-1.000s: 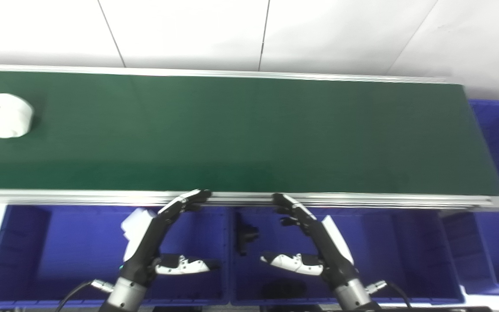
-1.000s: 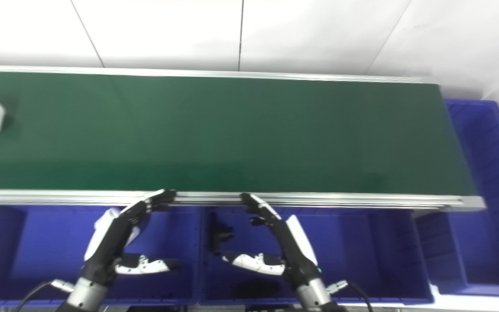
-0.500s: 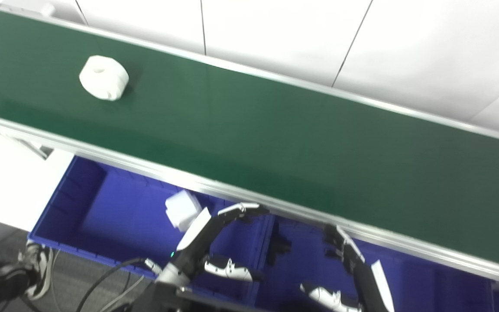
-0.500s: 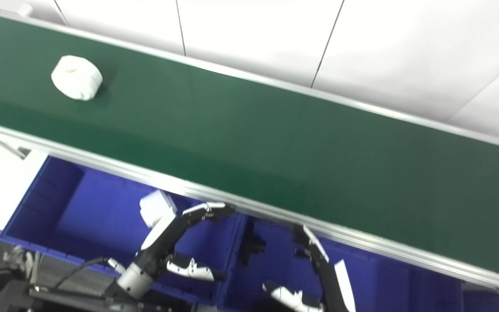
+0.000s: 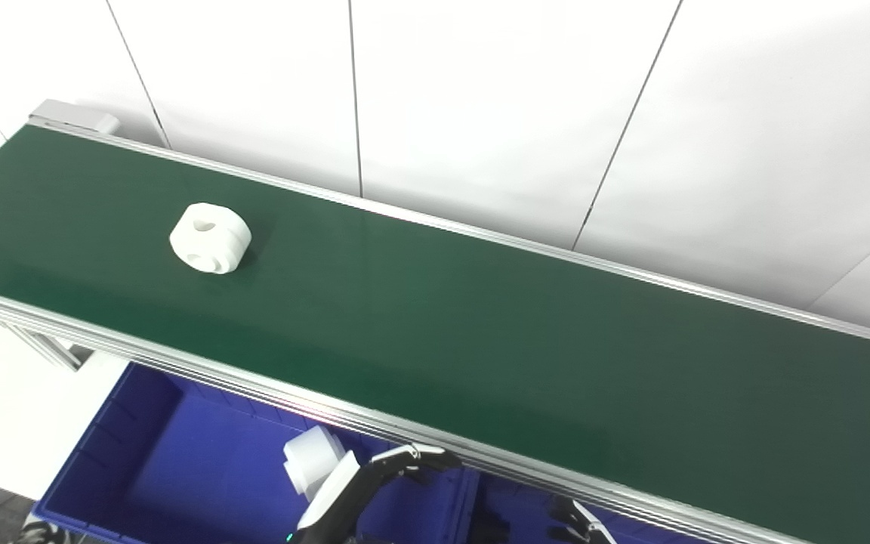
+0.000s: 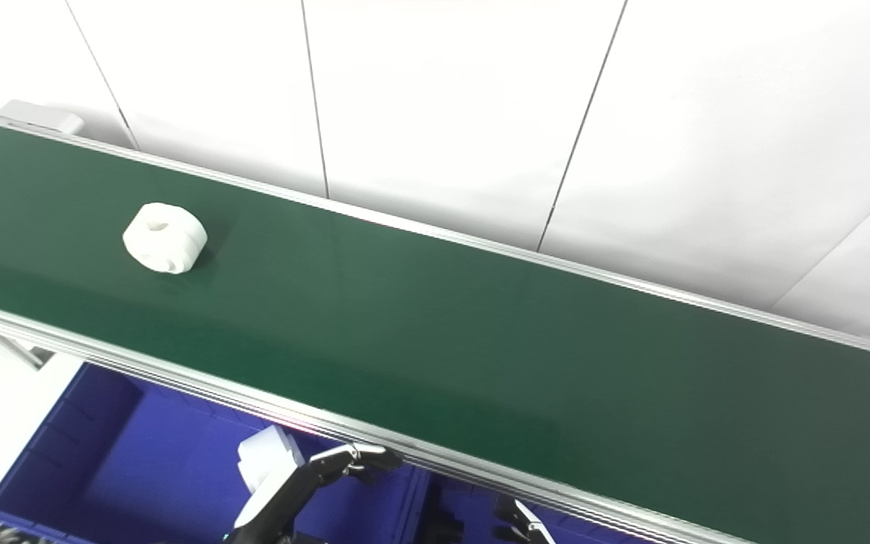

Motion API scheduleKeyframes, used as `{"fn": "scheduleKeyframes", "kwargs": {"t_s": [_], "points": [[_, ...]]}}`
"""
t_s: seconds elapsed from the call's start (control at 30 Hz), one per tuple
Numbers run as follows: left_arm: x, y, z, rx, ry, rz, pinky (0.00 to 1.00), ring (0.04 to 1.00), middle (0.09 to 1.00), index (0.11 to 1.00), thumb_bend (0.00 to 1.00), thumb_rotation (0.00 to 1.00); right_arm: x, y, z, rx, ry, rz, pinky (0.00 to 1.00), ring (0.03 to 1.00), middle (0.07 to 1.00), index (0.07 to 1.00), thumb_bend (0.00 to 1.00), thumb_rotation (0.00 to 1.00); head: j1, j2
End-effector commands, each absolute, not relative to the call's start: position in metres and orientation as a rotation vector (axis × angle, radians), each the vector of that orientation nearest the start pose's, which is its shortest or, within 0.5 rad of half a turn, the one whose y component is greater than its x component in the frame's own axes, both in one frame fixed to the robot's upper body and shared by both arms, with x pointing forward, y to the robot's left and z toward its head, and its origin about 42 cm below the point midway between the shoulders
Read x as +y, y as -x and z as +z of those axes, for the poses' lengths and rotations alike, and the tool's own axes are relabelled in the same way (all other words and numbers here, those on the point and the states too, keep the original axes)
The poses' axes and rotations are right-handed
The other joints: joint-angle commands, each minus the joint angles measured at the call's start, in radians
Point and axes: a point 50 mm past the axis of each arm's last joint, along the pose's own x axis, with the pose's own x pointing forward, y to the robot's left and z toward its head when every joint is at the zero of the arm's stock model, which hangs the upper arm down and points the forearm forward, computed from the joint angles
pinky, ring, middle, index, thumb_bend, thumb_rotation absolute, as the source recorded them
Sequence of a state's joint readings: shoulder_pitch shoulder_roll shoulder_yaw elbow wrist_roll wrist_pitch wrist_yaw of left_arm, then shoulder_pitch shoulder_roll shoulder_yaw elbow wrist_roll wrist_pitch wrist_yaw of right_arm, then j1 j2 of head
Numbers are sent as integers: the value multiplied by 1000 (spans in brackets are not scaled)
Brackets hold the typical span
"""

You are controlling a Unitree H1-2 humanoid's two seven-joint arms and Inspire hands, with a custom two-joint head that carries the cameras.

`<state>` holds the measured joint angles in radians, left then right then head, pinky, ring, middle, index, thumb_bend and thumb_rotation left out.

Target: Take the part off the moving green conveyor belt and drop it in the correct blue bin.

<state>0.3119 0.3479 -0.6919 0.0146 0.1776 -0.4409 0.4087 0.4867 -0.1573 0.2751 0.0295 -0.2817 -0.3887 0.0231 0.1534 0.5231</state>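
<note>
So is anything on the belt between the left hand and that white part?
Nothing visible. The white part sits alone on the green belt; the left hand hangs below the near rail, over the blue bin.

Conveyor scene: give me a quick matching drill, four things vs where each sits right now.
Things:
1. white ring part
2. white block
3. left hand
4. right hand

Places:
A. lying in the blue bin
B. bottom edge, right of centre, mostly cut off
C. on the green belt, far left
D. over the bin, fingertips just under the belt's near rail

Pairs: 1-C, 2-A, 3-D, 4-B
</note>
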Motion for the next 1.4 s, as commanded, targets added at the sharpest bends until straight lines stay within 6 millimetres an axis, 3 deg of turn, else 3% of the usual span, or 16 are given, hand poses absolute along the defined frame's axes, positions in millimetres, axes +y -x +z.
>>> {"fn": "scheduleKeyframes", "kwargs": {"t_s": [0.0, 0.2, 0.43, 0.5, 0.67, 0.73, 1.0, 1.2, 1.37], "points": [[178, -116, 54, -167, -173, -327, 601, 696, 761, 692, 844, 263, -198, -91, 22, 48, 294, 329, 655, 767, 824, 845, 736, 328, 3, -14], [193, -142, 97, -335, -172, -299, 557, 662, 737, 682, 822, 248, -196, -94, 18, 46, 297, 328, 645, 766, 817, 830, 727, 328, 2, -35], [219, -175, 140, -499, -221, -296, 536, 646, 742, 688, 854, 274, -193, -97, 19, 41, 289, 326, 640, 752, 806, 821, 726, 311, -30, -29], [227, -188, 153, -543, -241, -308, 545, 661, 764, 705, 849, 243, -192, -97, 19, 36, 296, 326, 647, 755, 804, 820, 726, 311, -31, -28], [245, -213, 177, -601, -356, -300, 597, 704, 792, 738, 848, 314, -192, -98, 18, 33, 291, 323, 639, 754, 802, 817, 719, 298, -18, -32], [252, -222, 186, -600, -396, -295, 660, 738, 791, 762, 830, 312, -193, -99, 18, 31, 288, 321, 636, 749, 795, 812, 721, 290, -7, -33], [277, -260, 200, -579, -551, -276, 715, 818, 866, 826, 701, 297, -194, -100, 19, 26, 281, 326, 647, 752, 786, 805, 730, 295, 19, -31], [299, -293, 210, -449, -713, -256, 793, 867, 901, 871, 728, 362, -196, -101, 19, 27, 260, 330, 643, 759, 786, 807, 735, 289, 32, -24], [313, -321, 206, -354, -790, -253, 849, 899, 910, 869, 763, 337, -198, -102, 20, 21, 264, 333, 633, 754, 786, 810, 728, 293, 53, -17]]}}
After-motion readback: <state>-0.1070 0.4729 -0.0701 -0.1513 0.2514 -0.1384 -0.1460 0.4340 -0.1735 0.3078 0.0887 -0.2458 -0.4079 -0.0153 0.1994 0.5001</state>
